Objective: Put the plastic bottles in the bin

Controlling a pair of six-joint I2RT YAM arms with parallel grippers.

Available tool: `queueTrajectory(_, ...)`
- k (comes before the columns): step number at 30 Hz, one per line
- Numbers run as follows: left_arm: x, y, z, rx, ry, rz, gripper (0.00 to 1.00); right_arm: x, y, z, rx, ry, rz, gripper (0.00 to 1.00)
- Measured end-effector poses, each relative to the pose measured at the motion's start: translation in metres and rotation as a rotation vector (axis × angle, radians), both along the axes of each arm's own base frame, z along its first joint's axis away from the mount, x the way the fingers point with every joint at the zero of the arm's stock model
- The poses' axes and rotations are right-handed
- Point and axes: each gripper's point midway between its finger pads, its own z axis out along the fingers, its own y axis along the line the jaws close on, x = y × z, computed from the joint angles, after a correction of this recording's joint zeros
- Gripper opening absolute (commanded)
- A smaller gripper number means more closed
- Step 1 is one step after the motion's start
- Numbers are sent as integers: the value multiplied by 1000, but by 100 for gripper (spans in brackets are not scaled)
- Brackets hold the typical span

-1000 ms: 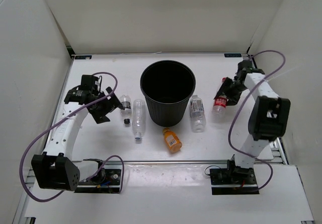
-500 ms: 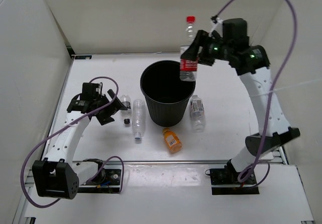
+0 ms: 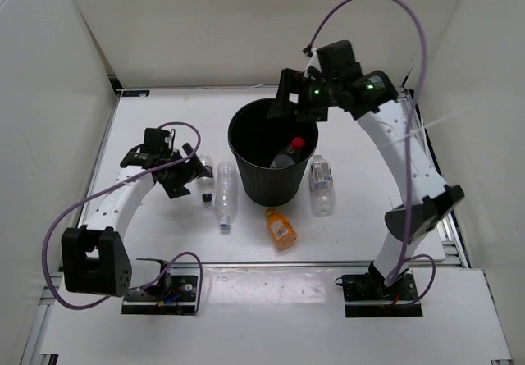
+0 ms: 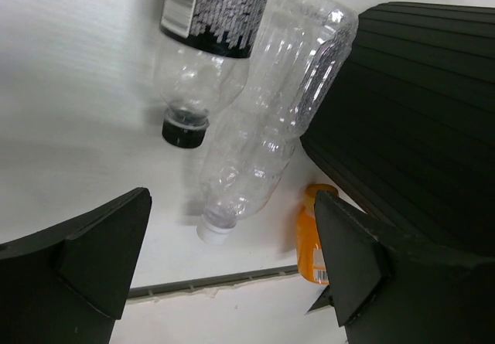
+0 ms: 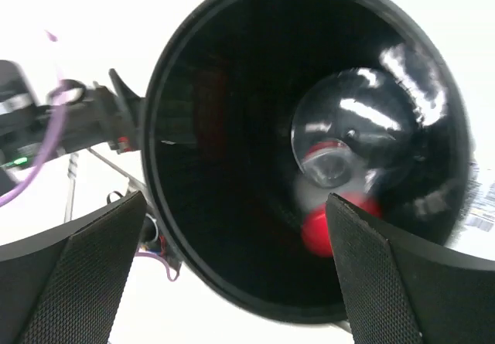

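Note:
The round black bin (image 3: 246,139) stands mid-table. A clear bottle with a red cap (image 3: 287,153) lies inside it and shows blurred in the right wrist view (image 5: 348,158). My right gripper (image 3: 287,107) hangs open over the bin's far rim (image 5: 166,228), holding nothing. My left gripper (image 3: 187,176) is open just left of two clear bottles. One has a black label (image 3: 205,168) (image 4: 213,11), the other a white cap (image 3: 225,194) (image 4: 263,143). A third clear bottle (image 3: 321,184) lies right of the bin. The orange bottle (image 3: 280,227) (image 4: 312,240) lies in front.
White walls enclose the table on the left, back and right. The bin's ribbed wall (image 4: 418,112) stands close to the right of my left gripper (image 4: 232,259). A purple cable loops from each arm.
My right arm carried the red-capped bottle from the right side up over the bin and opened; the bottle dropped into the bin. My left gripper shifted slightly toward the two clear bottles.

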Motion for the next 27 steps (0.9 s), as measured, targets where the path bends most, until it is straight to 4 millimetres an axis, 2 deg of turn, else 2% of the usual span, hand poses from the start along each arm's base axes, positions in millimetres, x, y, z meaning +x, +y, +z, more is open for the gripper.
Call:
queueTrajectory(4,14,-14,-6,29,9,-61,97,-11,-30,43,49,-102,-41,100)
queueTrajectory(7,27,-34,-10,58,9,-136,98,-25,-46,59,70,-141,-57,100)
queueTrajectory(12,35,-52,-27,111,35,-204,98,-33,-50,49,61,-110,-35,100)
queueTrajectory(15,36,-50,-39,144,62,-206,98,-33,-48,36,42,-69,-23,100)
queueTrajectory(19,37,-44,-49,181,86,-196,97,-35,-48,31,33,-46,-13,100)
queueTrajectory(22,42,-37,-46,226,86,-176,97,-36,-48,31,34,-45,-8,100)
queueTrajectory(27,63,-22,-23,323,24,-124,97,-36,-49,31,36,-43,1,100)
